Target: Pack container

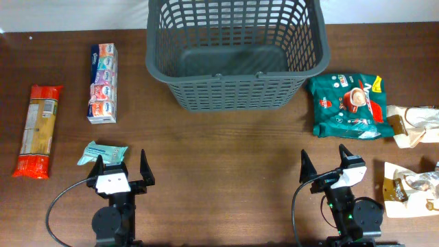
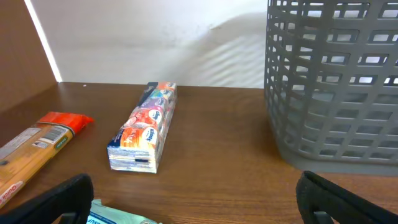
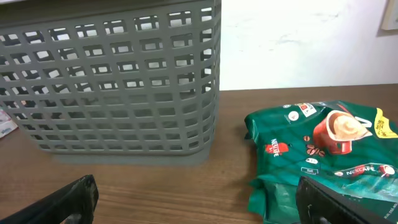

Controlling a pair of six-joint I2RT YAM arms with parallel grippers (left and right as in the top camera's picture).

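From above, the container stands at the far middle of the desk, upright and with nothing inside. The packing is not yet begun, I think. The left gripper sits at the near left edge, opened wide and holding nothing. A small teal packet lies just beside its left finger. Farther left is a pasta packet, and behind the teal packet is a tissue pack. The right gripper is at the near right, also spread wide and empty. A green coffee bag lies beyond it, beside the container, and beige bags lie at the right edge.

In the left wrist view, the two fingers stand far apart at the bottom corners and touch nothing. The teal packet shows low between them. To pick it well, the gripper should come down centred over the packet and close across its narrow side, then lift clear above the rim before releasing.

In the right wrist view, the fingers are again wide apart and free. The coffee bag is soft and bulky, so a pinch on its crumpled edge seems the safer way.
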